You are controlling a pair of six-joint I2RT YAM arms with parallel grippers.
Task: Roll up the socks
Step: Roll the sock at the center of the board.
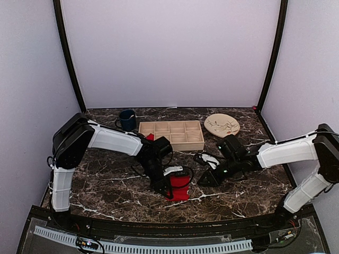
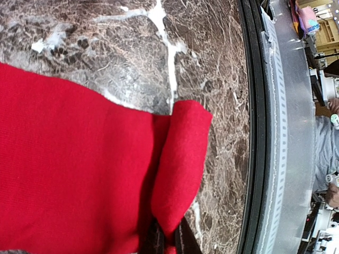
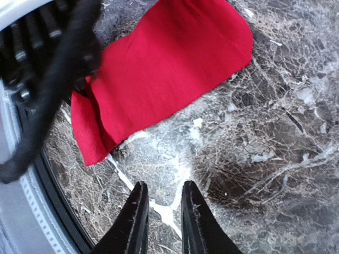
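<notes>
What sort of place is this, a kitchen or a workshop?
Probably a robot test booth: plain white walls around a marble-patterned table, two robot arms at its edge, a red sock and wooden tray as props.

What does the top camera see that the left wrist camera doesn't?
Only the top view shows the dark blue mug, the tan compartment tray and the round tan plate. The left wrist view gives a closer look at the folded end of the bright red fabric sock pinched in the left gripper. Both show that sock on the dark marble table.
</notes>
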